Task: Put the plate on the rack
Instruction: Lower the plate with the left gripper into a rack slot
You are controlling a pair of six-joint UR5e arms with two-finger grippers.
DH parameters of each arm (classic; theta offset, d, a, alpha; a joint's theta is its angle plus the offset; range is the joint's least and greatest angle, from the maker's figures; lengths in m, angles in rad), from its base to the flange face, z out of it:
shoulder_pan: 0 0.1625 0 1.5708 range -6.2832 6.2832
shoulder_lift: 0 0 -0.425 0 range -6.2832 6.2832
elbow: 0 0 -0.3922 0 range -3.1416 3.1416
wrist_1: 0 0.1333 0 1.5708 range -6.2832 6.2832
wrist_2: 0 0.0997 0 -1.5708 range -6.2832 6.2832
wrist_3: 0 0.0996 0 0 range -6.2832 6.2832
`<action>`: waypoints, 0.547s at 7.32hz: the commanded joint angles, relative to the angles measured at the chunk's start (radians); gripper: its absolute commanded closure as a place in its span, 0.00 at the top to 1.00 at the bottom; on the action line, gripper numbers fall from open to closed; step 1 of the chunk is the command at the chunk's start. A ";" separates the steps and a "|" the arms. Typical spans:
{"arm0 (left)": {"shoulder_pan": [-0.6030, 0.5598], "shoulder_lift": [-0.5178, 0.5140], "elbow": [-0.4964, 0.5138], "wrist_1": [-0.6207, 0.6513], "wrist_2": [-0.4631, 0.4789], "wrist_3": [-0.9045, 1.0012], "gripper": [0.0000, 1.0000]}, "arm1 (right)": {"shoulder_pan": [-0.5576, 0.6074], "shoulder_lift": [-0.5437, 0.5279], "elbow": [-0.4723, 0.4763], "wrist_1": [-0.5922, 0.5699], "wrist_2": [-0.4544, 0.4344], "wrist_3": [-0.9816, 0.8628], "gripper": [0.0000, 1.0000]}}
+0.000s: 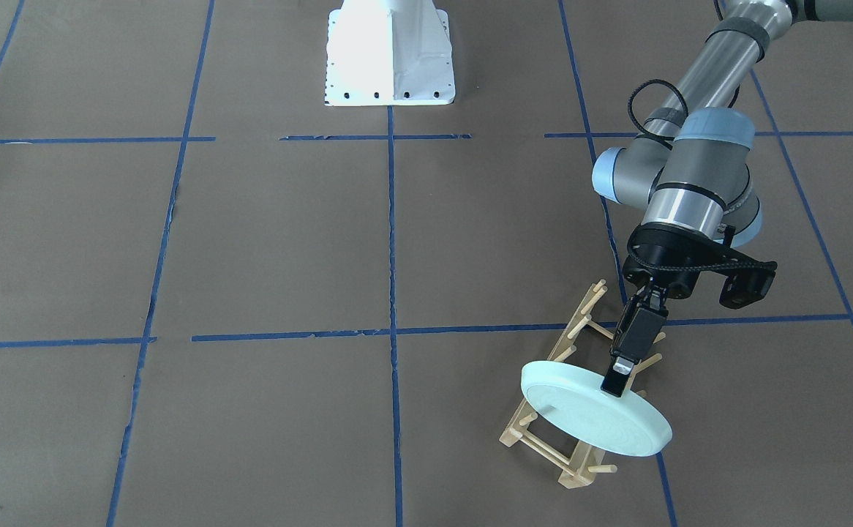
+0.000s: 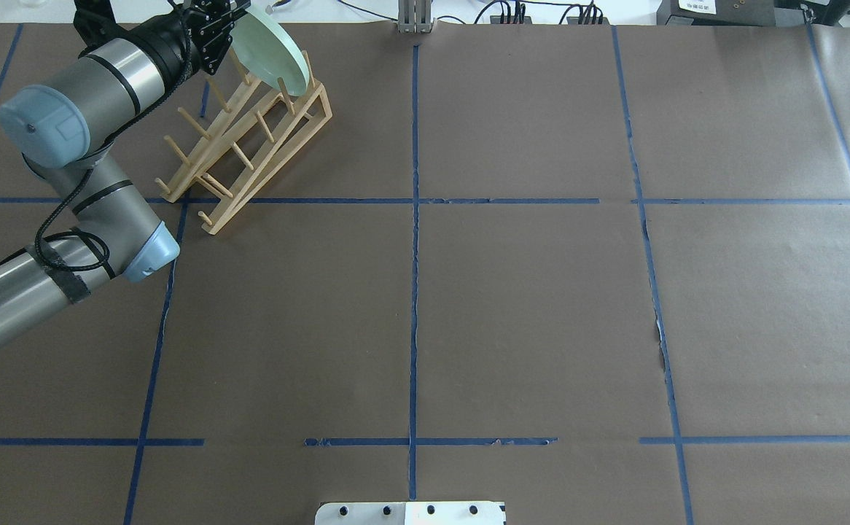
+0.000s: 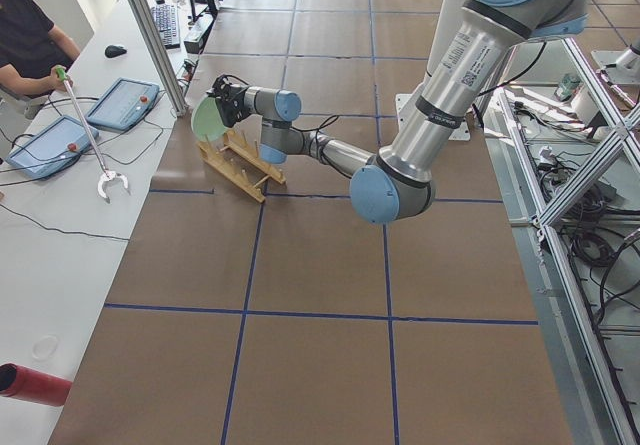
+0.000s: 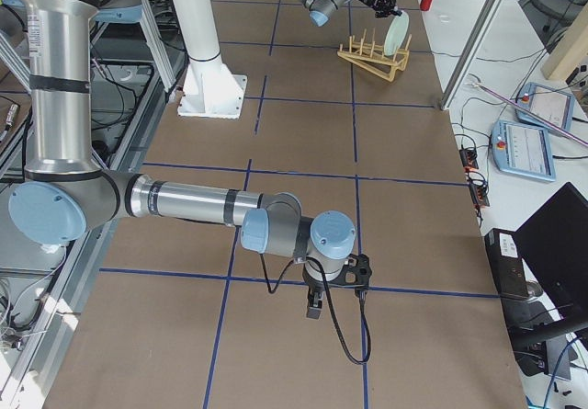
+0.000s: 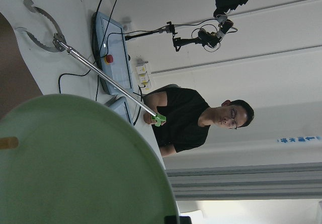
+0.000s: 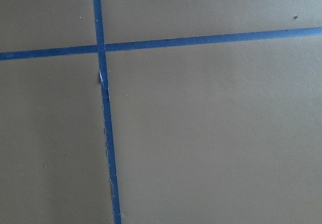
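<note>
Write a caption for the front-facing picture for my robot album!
The robot's left arm, jaws shut on the rim, holds the mint-green plate tilted over one end of the wooden rack.

Tabletop point(image 1: 280, 241): covered in brown paper, matt, slightly wrinkled along the seams.
Grid lines: blue tape point(image 1: 391, 241), low sheen, frayed in spots.
plate point(image 1: 595, 417): pale mint, smooth, matt with faint concentric rings; material not clear.
rack point(image 1: 575, 476): bare light wood, unvarnished look, smooth dowels.
left arm point(image 1: 719, 66): grey metal tubes, satin shine; joint caps point(image 1: 715, 128) are smooth pale-blue plastic.
left gripper point(image 1: 614, 388): black, matt fingers.
pedestal point(image 1: 390, 58) at the robot-side edge: white, glossy paint.
</note>
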 commanded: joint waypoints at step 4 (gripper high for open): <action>-0.012 0.000 0.011 0.000 -0.006 0.002 1.00 | 0.000 0.000 0.000 0.000 0.000 0.000 1.00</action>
